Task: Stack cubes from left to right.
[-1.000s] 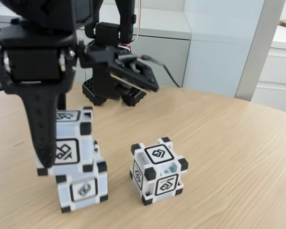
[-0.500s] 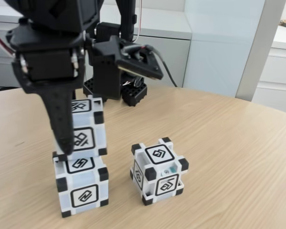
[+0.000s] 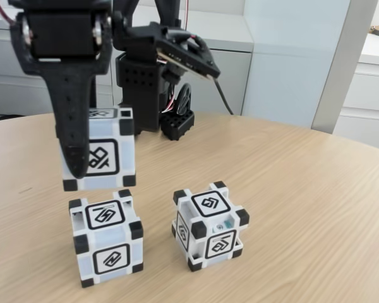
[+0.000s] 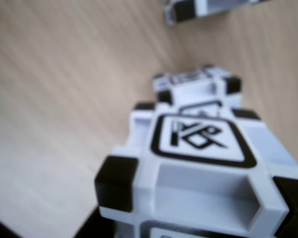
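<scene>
The black jaws are clamped on a white-grey plastic cube with black corner blocks, holding it just above a matching cube on the wooden bench. It looks light, rigid and smooth-faced; flat opposite faces seem safest to grip.

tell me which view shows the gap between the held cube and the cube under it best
The fixed view: the held cube hangs clear above the lower cube, side-on. The wrist view looks down over the held cube, so the gap is hidden.
</scene>
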{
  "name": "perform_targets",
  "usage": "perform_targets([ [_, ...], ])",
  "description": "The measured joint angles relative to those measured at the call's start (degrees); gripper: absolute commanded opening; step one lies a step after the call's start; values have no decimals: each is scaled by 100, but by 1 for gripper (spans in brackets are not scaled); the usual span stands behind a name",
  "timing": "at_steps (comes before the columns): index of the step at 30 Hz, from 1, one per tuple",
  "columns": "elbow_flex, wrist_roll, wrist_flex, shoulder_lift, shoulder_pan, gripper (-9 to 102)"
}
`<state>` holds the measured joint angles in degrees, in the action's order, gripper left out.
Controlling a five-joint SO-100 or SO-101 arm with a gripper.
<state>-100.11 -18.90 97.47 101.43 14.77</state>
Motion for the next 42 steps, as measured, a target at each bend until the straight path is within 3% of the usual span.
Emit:
perform_targets([
  [5, 0, 97, -62, 0, 0, 0],
  [13, -9, 141, -835, 0, -9, 0],
  [27, -9, 264, -870, -659, 0, 0],
  [29, -9, 281, -896, -738, 0, 2],
  [38, 0, 149, -896, -809, 0, 31],
  [42, 0, 62, -896, -817, 0, 33],
])
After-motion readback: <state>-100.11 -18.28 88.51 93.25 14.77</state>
